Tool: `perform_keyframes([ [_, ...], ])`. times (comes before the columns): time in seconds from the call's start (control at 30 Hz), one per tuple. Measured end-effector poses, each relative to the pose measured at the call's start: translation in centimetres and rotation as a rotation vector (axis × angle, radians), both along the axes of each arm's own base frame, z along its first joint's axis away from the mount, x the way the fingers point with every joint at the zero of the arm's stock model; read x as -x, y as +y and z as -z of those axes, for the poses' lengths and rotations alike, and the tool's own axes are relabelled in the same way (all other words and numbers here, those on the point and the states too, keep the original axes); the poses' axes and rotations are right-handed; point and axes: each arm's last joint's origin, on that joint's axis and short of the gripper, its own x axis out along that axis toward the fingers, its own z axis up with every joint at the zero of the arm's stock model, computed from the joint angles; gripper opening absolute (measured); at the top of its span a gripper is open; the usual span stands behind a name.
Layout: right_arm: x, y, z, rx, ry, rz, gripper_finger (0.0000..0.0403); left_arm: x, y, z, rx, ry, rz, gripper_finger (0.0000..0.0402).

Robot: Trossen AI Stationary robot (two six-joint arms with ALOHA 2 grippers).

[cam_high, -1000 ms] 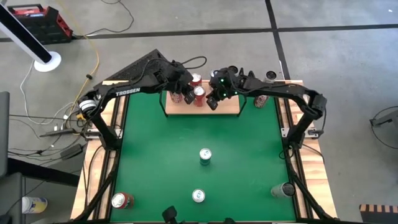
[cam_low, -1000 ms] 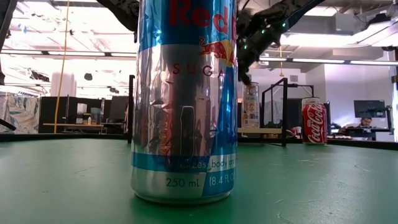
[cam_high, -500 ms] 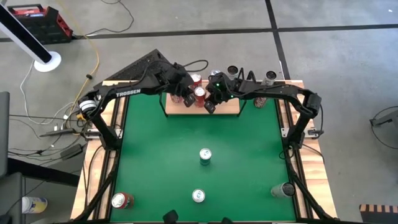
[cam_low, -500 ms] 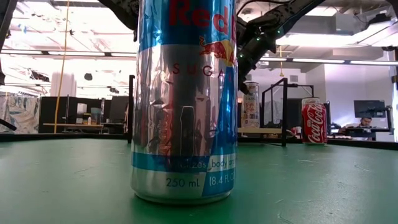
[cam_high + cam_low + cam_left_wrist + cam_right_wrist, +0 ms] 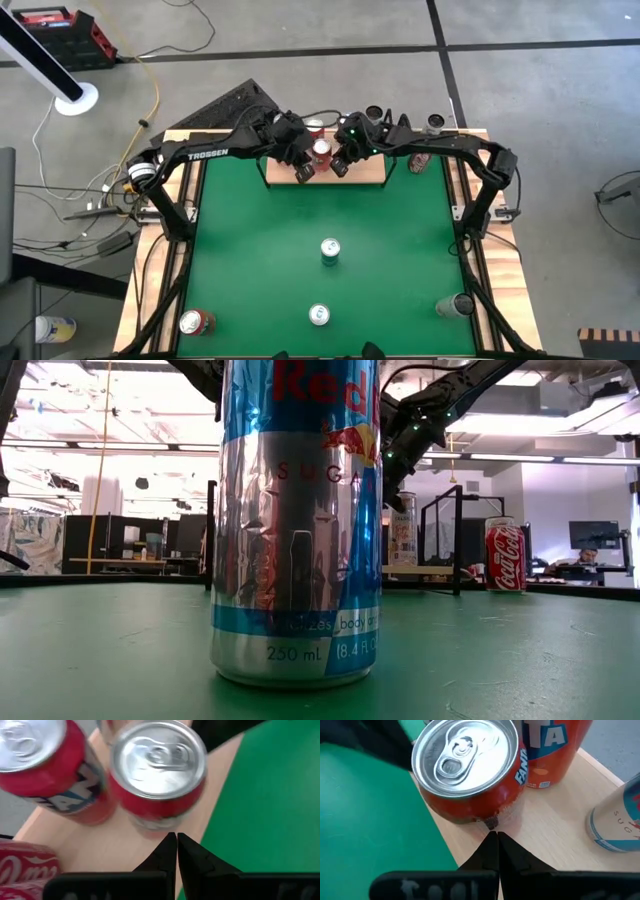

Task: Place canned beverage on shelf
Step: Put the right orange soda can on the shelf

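Both grippers hang over the shelf at the far edge of the green tabletop, one on each side of a red can that stands upright on the board. The left gripper is closed and holds nothing, its fingertips pressed together just short of that can in the left wrist view. The right gripper is likewise closed and empty, its tips just beside the same can, labelled Fanta. Other cans stand close behind on the shelf. On the tabletop a green can stands near the middle, another nearer the front, a red one at the front left and a grey one at the front right.
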Motion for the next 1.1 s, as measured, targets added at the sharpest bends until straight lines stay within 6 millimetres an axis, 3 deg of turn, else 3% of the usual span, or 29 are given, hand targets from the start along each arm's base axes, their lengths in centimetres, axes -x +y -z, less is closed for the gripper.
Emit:
perform_keyframes([
  [0.2,0.7,-0.2,0.3,-0.034,0.060,0.014,0.0018,0.9,-0.4,-1.1,-0.012,0.006,0.010,0.0000],
  [0.43,0.1,1.6,0.1,-0.043,0.063,-0.038,0.0018,2.6,1.9,-2.7,-0.076,-0.044,-0.077,0.0000],
  [0.7,-0.8,2.6,-0.3,-0.040,0.006,-0.033,0.0018,2.3,3.2,-2.9,-0.123,-0.147,-0.113,0.0000],
  [1.1,-0.4,1.8,-0.3,-0.032,0.006,-0.006,0.0018,0.9,3.7,-0.4,-0.075,-0.173,-0.123,0.0000],
])
